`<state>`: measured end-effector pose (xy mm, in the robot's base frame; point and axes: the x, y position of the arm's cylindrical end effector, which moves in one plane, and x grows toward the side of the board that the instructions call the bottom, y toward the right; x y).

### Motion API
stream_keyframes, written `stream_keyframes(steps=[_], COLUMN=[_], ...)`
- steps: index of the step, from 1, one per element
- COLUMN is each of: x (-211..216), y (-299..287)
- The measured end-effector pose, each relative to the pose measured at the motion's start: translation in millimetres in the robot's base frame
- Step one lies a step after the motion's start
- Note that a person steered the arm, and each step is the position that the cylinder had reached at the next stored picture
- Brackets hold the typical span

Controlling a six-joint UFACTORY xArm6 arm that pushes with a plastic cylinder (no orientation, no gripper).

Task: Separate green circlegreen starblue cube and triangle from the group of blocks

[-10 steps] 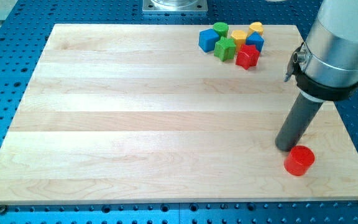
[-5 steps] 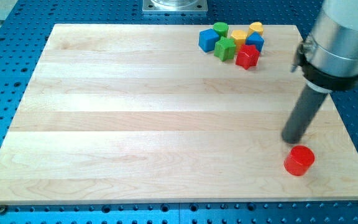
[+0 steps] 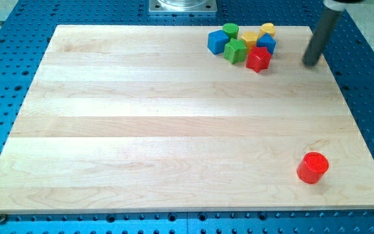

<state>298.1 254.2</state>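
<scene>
A tight group of blocks sits at the view's top right. It holds a green circle (image 3: 230, 30), a blue cube (image 3: 217, 42), a green star (image 3: 235, 51), a red star (image 3: 258, 58), a blue triangle-like block (image 3: 266, 43), a yellow block (image 3: 249, 38) and a second yellow block (image 3: 267, 29). My tip (image 3: 311, 63) rests on the board to the right of the group, apart from the red star and touching no block.
A red cylinder (image 3: 313, 168) stands alone near the view's bottom right corner of the wooden board (image 3: 141, 130). A blue perforated table surrounds the board. A metal mount (image 3: 182, 6) sits at the view's top centre.
My tip has moved from beside the red cylinder up the view's right side to a spot level with the block group. The blocks have not moved.
</scene>
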Motion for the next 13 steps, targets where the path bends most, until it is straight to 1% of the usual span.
stream_keyframes(steps=[1,3,4,5,6,7,8,9,10,12,13], x=[-14,-14,-14,-13,5,12,-22,-80,-107,-106,-91], y=[-33,-90,-106,-139,-167,-86,4,7,-23,-157,-197])
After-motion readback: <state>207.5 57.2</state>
